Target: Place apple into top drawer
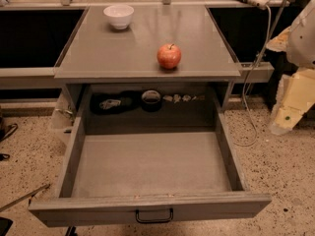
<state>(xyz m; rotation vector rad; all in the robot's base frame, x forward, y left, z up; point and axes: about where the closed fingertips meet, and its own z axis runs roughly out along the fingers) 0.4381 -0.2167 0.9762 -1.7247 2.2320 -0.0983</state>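
The apple, red with yellowish patches and a short stem, stands upright on the grey cabinet top, near its front edge and right of centre. Below it the top drawer is pulled far out; its grey floor is bare and its dark bail handle sits at the centre of the front panel. My gripper hangs at the right edge of the camera view, beside the cabinet above the level of its top. It is well right of the apple and touches nothing.
A small white bowl stands at the back left of the cabinet top. Dark items, a round black cup and small bits lie under the top at the drawer's back. A white cable hangs right of the cabinet. The floor is speckled.
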